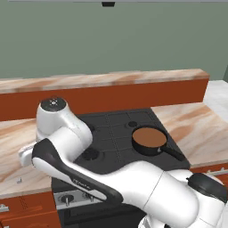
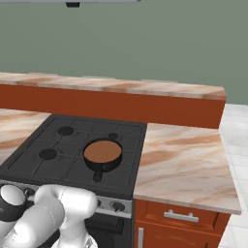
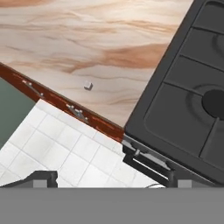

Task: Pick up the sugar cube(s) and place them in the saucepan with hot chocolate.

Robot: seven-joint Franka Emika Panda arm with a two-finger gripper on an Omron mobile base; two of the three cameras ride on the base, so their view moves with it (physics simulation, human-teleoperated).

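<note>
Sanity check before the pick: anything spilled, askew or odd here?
Nothing spilled. The sugar cube sits loose on the marble counter near its front edge, left of the stove. The saucepan rests level, hot chocolate flat.

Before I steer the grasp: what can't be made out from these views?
- Sugar cube: a mere speck on the counter; contact unclear.
- Saucepan: depth of its brown liquid indiscernible.

a grey-green wall [image 2: 145, 43] rises behind a raised orange-brown ledge [image 1: 133, 95] with a marbled top. marbled counters [image 2: 184, 160] flank a black stove [image 2: 58, 155]. white floor tiles [image 3: 65, 153] lie below.
</note>
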